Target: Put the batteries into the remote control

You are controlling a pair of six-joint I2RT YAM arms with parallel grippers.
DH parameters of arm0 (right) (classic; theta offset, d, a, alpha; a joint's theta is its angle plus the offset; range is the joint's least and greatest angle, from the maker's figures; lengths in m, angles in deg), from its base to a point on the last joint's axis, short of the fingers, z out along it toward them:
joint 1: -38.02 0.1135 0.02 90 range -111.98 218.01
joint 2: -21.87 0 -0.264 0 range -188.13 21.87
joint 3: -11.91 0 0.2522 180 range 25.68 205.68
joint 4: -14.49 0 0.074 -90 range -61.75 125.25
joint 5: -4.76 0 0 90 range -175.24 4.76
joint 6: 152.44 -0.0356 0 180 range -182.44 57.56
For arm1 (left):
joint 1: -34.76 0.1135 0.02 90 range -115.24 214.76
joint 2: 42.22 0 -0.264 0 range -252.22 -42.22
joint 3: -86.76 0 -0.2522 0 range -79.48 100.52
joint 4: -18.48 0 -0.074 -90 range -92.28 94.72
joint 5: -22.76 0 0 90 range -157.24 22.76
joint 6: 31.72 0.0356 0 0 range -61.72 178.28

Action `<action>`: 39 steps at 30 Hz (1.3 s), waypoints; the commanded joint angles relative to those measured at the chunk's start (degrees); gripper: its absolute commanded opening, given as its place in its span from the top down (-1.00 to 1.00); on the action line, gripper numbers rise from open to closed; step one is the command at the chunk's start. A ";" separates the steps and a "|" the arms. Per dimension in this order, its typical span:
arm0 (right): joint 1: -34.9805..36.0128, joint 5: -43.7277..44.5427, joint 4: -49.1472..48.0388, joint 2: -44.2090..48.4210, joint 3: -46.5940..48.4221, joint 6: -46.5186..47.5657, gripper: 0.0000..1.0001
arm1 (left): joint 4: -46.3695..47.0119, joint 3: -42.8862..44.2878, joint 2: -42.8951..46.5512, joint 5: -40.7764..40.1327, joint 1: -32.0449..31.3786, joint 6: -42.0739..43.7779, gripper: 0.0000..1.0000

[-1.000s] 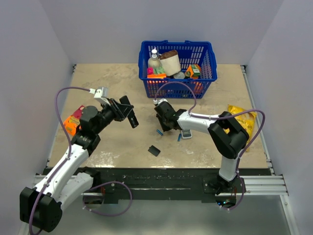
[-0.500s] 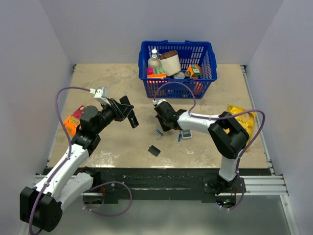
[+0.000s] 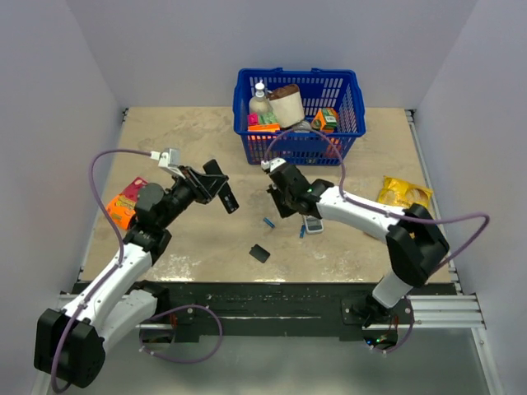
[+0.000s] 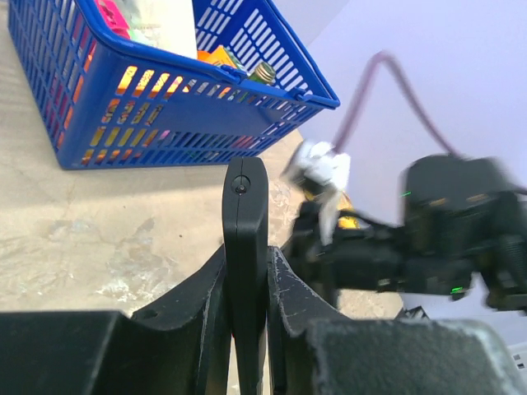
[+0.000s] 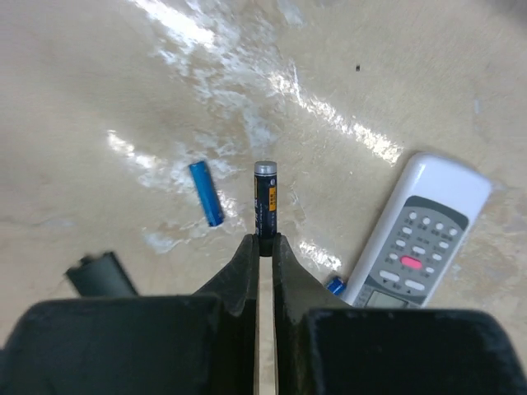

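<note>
My left gripper (image 3: 216, 188) is shut on the long black remote control (image 3: 226, 197) and holds it above the table, left of centre. In the left wrist view the remote (image 4: 245, 222) stands edge-on between the jaws. My right gripper (image 3: 280, 200) is shut on one dark blue battery (image 5: 264, 202), gripped by its lower end and held above the table. A second blue battery (image 5: 206, 192) lies on the table just left of it and also shows in the top view (image 3: 268, 221). A third battery (image 5: 334, 285) lies against the white remote. The small black back cover (image 3: 260, 253) lies nearer the front.
A white-grey button remote (image 5: 420, 234) lies on the table right of my right gripper. A blue basket (image 3: 288, 146) full of items stands at the back centre. A yellow bag (image 3: 403, 193) lies at the right and an orange packet (image 3: 123, 203) at the left.
My right arm's elbow has swung out to the right and its gripper has shifted slightly right with the battery. My left gripper has moved a little to the right with the remote.
</note>
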 commanded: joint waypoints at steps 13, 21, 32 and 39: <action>8.09 -12.52 13.78 11.09 20.25 0.08 1.00 | 19.55 -3.70 -6.54 0.68 -0.22 -9.00 1.00; 9.24 -13.67 17.21 7.32 24.56 -3.09 1.00 | 22.19 -4.05 -7.68 0.59 -0.31 -11.28 1.00; 9.24 -12.52 18.18 4.32 26.59 -4.67 1.00 | 25.79 -4.66 -9.26 2.18 -0.57 -14.27 1.00; 9.15 -10.94 19.84 2.65 28.70 -6.16 1.00 | 27.02 -5.10 -9.88 2.88 -0.83 -14.97 1.00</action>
